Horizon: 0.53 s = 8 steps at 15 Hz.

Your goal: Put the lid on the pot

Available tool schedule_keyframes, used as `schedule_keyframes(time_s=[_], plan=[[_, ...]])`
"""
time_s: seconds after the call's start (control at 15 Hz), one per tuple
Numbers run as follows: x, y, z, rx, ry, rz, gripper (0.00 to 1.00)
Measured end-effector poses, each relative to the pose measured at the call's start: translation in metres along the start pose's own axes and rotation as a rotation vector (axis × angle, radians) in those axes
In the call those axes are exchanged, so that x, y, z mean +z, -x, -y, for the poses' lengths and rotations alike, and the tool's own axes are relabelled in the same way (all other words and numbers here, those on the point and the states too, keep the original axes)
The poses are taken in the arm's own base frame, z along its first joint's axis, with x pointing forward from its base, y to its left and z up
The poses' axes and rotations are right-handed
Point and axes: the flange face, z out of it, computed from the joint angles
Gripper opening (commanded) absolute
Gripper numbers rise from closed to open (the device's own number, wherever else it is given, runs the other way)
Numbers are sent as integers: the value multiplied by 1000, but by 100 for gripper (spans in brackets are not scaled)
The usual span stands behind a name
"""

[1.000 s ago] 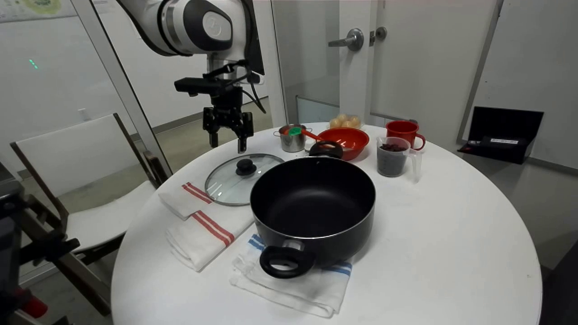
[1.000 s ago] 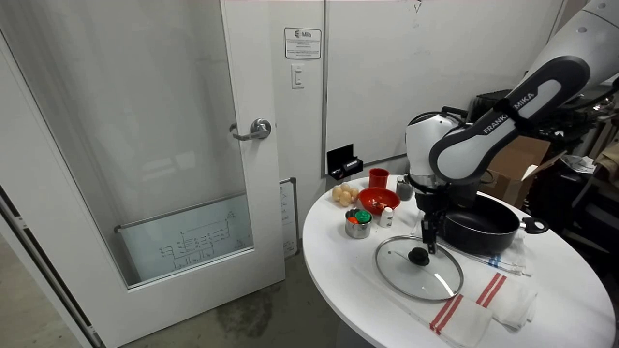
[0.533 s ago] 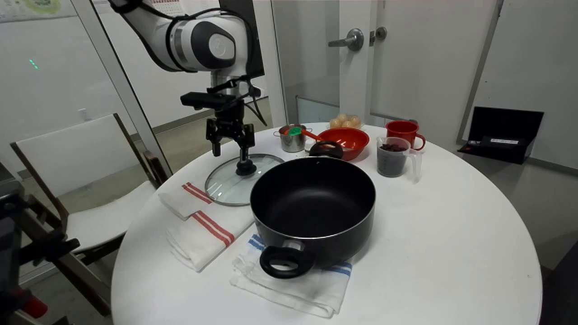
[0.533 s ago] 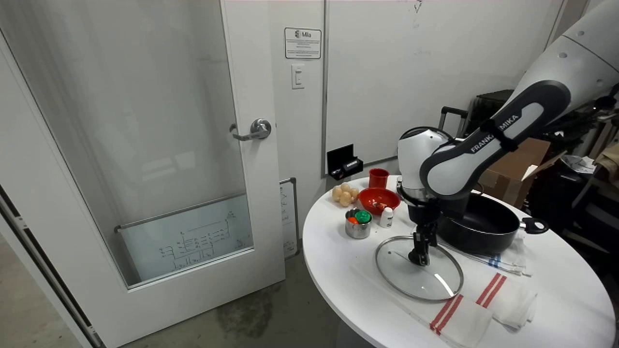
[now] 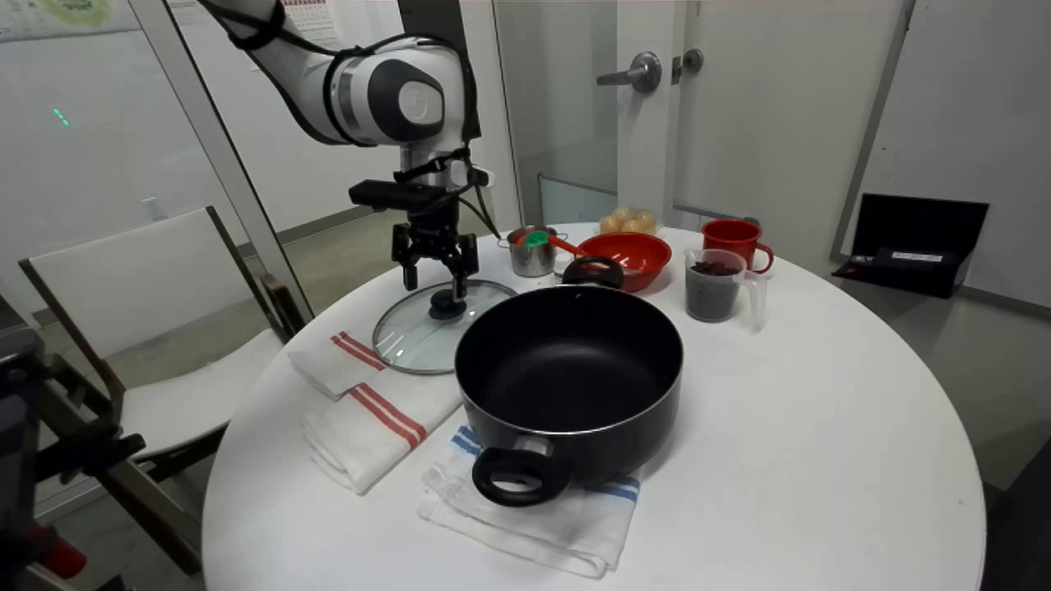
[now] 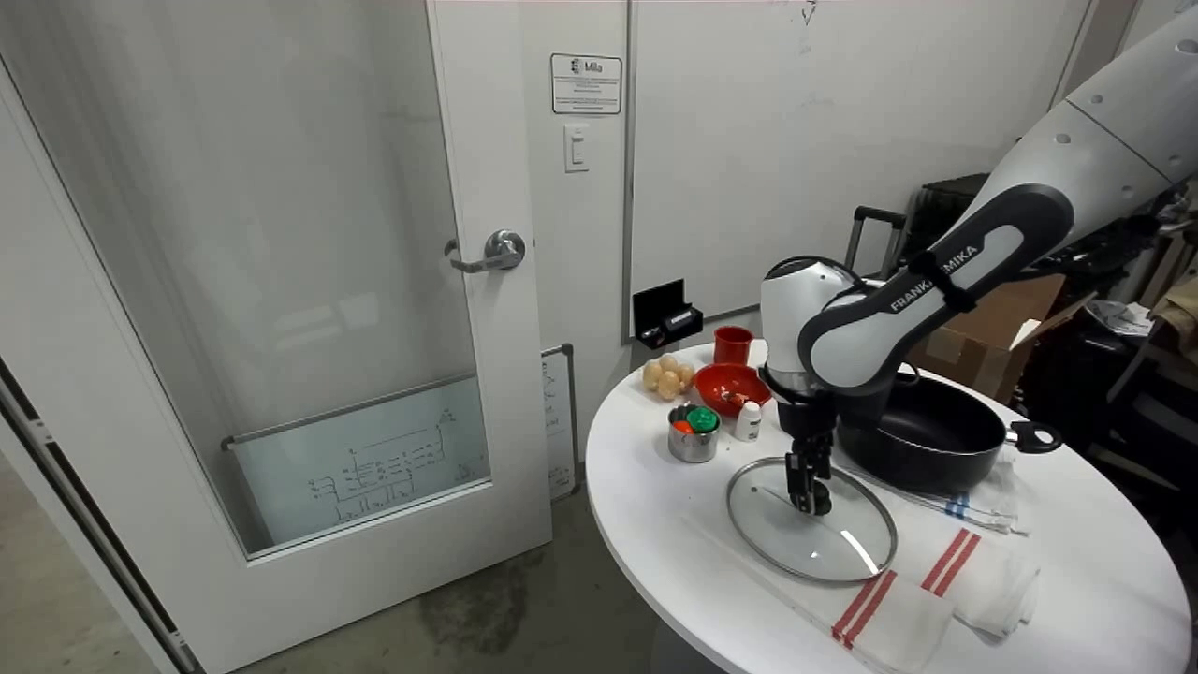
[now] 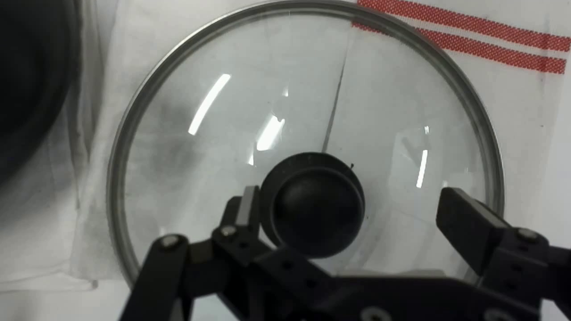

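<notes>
The lid (image 7: 310, 129) lies beneath the wide-spread hand (image 7: 350, 203), which grips nothing.

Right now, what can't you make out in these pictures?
Pot: cut off by the wrist view's left edge.
Lid: partly hidden behind the pot in an exterior view.
Whiteboard writing: too small to read in an exterior view.
Robot arm: cut off by picture edges in both exterior views.

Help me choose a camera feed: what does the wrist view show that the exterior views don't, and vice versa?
Only the wrist view: a close overhead look at the black knob.
Only the exterior views: the red bowl, red mug and door handle.
Both share: the lid lying off the pot, which the wrist view crops, and the open gripper.
</notes>
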Motion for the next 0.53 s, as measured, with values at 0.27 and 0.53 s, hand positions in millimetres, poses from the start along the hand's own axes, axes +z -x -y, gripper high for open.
schedule_keyframes(time_s=[0.27,0.53], plan=[[1,-7,-10,10,4,-10,100],[3,-11,-19,21,4,-1,100]])
